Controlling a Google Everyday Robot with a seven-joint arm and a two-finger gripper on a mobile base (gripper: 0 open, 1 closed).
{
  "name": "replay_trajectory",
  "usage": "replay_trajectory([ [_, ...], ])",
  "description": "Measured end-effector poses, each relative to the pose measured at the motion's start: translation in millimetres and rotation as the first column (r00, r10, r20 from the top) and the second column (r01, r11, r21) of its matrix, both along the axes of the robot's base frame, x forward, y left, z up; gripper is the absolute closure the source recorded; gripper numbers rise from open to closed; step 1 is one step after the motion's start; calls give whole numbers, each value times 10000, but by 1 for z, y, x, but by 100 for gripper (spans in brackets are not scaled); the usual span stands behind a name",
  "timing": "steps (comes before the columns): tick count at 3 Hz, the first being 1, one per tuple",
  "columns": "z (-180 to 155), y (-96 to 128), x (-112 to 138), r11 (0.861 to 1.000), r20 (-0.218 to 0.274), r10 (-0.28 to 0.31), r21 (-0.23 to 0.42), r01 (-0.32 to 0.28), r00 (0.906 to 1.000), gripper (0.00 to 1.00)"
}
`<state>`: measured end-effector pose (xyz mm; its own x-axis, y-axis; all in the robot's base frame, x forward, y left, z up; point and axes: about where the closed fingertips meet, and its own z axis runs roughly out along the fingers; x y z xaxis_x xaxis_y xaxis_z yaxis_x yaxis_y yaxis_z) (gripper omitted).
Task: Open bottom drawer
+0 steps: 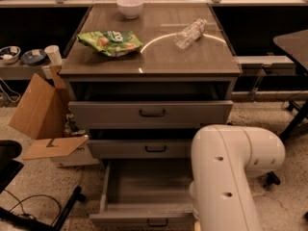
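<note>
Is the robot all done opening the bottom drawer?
Not quite yet, though the thin grey metal bottom drawer sticks far out, its plain grey inside showing and its small dark bar handle at the front edge. In hand: nothing visible. The gripper is out of view, and only the big white rounded arm shows, covering the drawer's right side. Left: probably gripping the drawer and pulling it out a bit more.
</note>
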<state>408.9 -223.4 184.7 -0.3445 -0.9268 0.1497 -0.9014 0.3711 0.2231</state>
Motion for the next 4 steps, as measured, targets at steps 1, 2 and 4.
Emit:
replay_trajectory([
  [1,-4,15,-56,9985,-758,-147,510,186,9970,49],
  [2,2,15,-56,9985,-758,-147,510,186,9970,72],
  [4,95,-6,-11,9992,1508,390,-121,-376,9878,100],
])
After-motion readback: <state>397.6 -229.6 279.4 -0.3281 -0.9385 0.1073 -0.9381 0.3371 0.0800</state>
